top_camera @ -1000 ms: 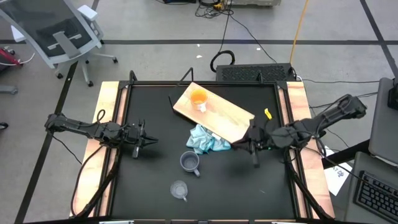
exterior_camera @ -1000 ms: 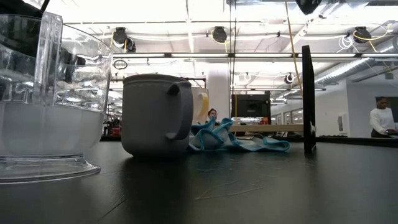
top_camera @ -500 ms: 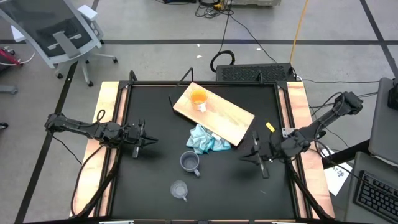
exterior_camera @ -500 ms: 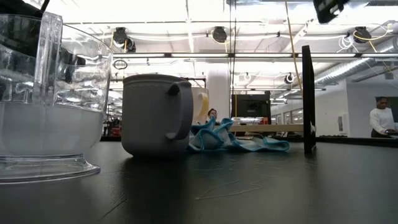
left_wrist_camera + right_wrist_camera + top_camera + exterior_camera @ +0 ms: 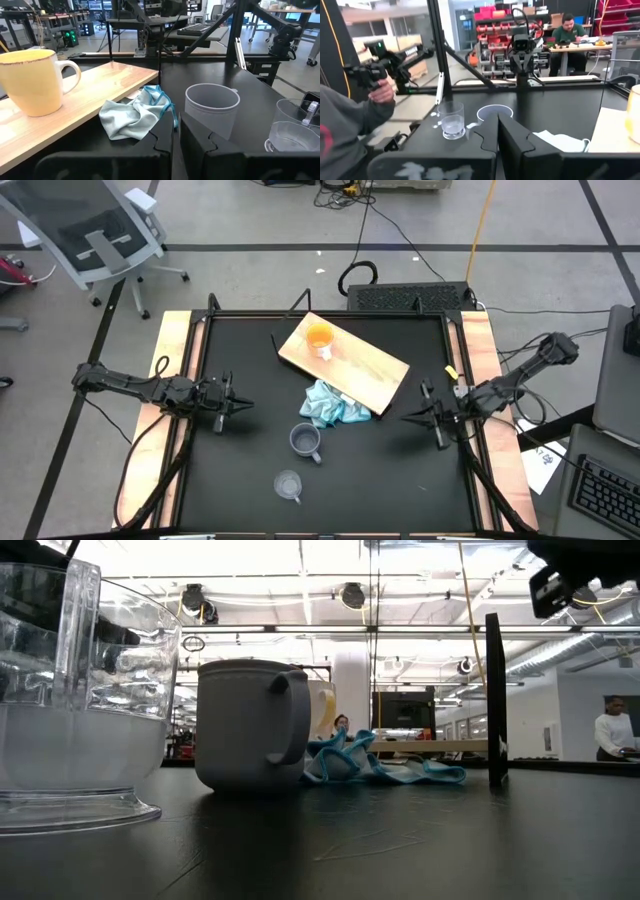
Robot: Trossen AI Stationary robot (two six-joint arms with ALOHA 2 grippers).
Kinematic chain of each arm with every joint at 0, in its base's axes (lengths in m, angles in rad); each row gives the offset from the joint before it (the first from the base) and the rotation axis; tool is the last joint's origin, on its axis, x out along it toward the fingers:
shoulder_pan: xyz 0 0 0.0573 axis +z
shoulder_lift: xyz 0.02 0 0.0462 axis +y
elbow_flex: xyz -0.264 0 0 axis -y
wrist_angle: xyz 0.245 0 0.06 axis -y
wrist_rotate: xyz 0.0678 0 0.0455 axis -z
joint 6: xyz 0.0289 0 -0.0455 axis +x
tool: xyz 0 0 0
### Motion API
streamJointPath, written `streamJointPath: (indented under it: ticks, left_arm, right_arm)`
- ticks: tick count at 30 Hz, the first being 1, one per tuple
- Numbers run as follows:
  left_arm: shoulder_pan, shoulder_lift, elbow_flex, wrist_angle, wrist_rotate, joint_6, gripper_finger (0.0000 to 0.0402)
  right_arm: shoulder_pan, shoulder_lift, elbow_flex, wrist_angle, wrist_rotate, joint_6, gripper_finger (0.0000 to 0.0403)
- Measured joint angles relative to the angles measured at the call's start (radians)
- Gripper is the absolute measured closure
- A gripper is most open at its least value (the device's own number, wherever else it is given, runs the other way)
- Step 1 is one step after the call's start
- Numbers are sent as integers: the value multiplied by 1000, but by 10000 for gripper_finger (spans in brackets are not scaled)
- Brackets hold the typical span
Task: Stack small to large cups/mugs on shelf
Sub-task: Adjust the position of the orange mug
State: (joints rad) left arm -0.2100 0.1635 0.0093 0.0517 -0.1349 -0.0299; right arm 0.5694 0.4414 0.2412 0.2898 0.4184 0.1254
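Orange mug (image 5: pixel 319 338) | white handle, upright on shelf (image 5: pixel 370 370) | both pincers clenched, empty

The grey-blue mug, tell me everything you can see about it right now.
The grey-blue mug is a small, matte, opaque vessel with a round open mouth and one loop handle. It stands upright and looks empty on the black table, in front of the light blue cloth and apart from it. The clear cup stands nearer the front edge, not touching it. It is not on the wooden shelf, and no gripper touches it.
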Motion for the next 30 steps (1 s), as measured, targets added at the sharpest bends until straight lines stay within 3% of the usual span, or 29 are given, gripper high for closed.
streamJointPath:
  ticks: [9, 14, 30]
  left_arm:
    - [0, 0, 0, 2, 0, -2, 371]
    - [0, 0, 0, 3, 0, 4, 371]
    - [0, 0, 0, 10, 3, -69, 371]
  right_arm:
    - [0, -71, -148, 137, 0, -18, 403]
    - [0, -72, -221, 295, -2, -53, 403]
    - [1, -69, -224, 282, -1, -113, 403]
